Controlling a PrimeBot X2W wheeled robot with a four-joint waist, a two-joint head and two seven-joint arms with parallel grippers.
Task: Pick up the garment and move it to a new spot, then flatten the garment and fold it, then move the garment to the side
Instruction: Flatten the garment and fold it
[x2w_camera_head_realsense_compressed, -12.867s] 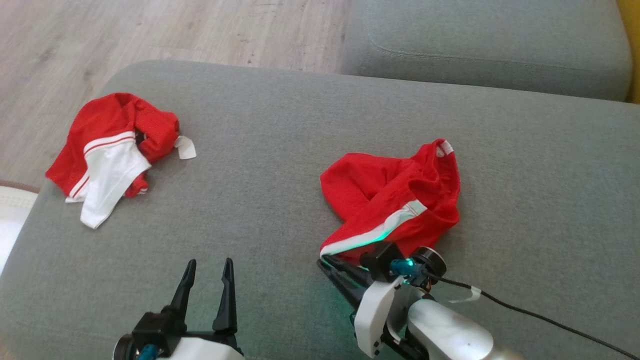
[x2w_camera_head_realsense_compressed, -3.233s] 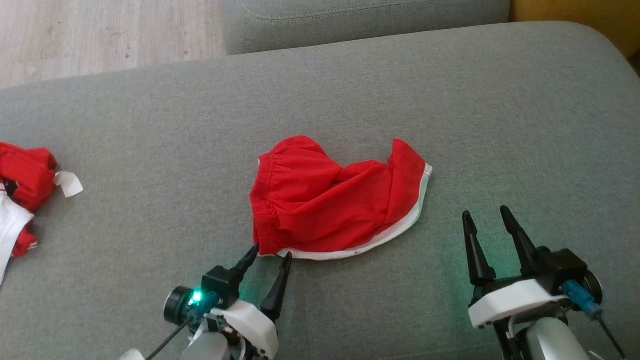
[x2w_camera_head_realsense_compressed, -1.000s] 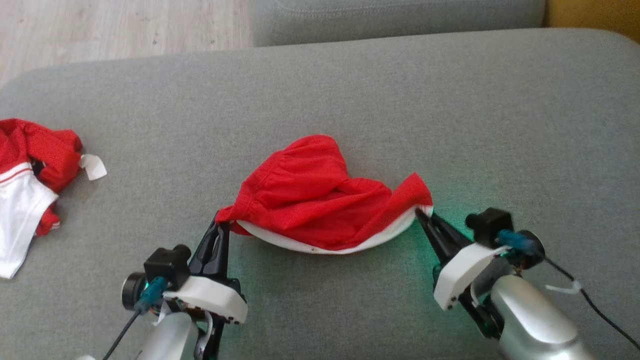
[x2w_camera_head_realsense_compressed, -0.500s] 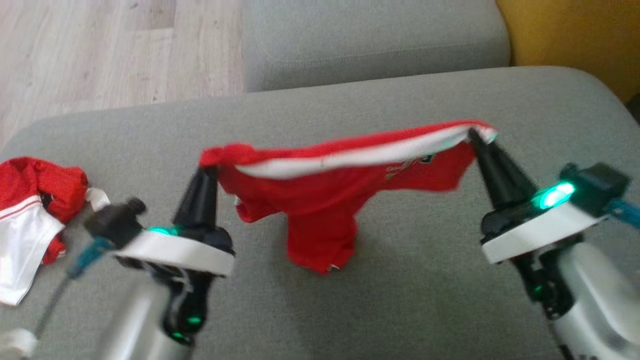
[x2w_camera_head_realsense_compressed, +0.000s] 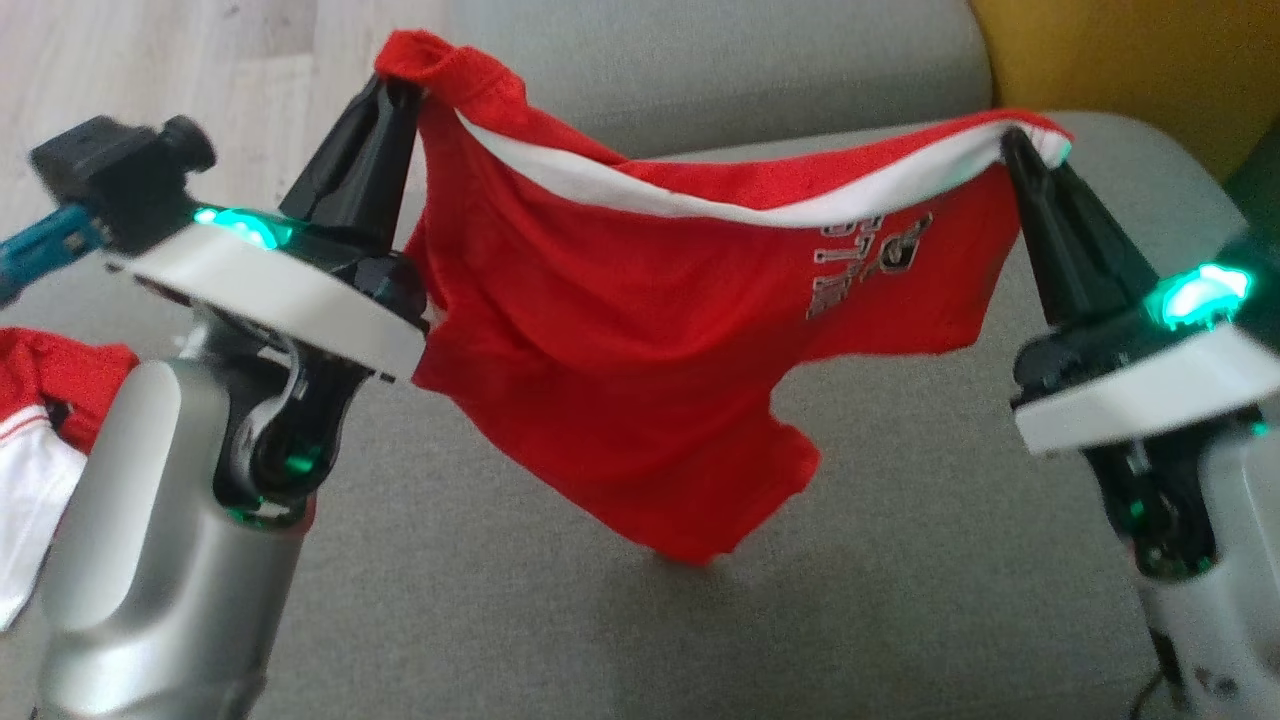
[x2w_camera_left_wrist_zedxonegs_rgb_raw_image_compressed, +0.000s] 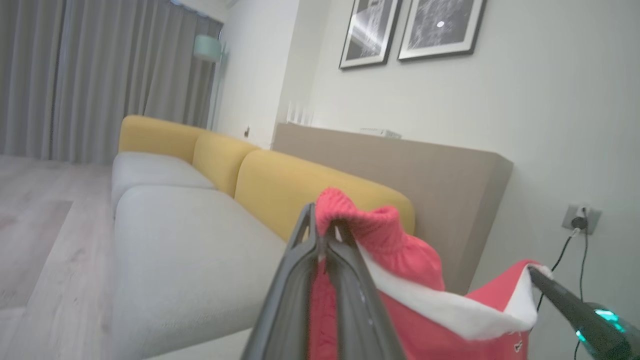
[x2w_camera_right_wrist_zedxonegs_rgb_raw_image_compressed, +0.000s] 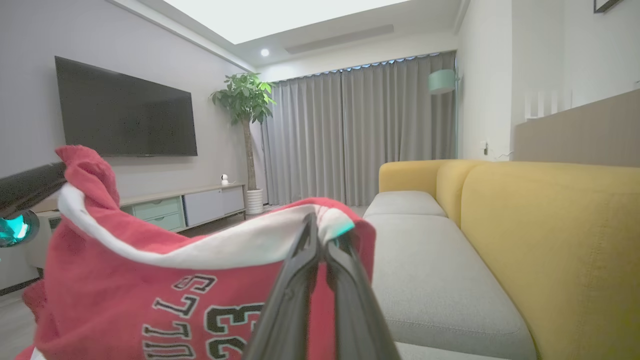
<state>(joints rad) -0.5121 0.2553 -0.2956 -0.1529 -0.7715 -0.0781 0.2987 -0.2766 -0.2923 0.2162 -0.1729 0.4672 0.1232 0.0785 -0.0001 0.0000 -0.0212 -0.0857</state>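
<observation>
Both arms have risen, lifting the red garment (x2w_camera_head_realsense_compressed: 620, 330) off the grey sofa (x2w_camera_head_realsense_compressed: 900, 580); it hangs stretched between the left hand (x2w_camera_head_realsense_compressed: 395, 88) and the right hand (x2w_camera_head_realsense_compressed: 1013, 142), each clamped on its white-trimmed edge.

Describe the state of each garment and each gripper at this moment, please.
Red garment with white trim: lifted, stretched between both grippers, hanging.
Left gripper: shut on its white-trimmed edge.
Right gripper: shut on the same edge.
Second red-and-white garment: crumpled on grey fabric sofa cushion.
</observation>
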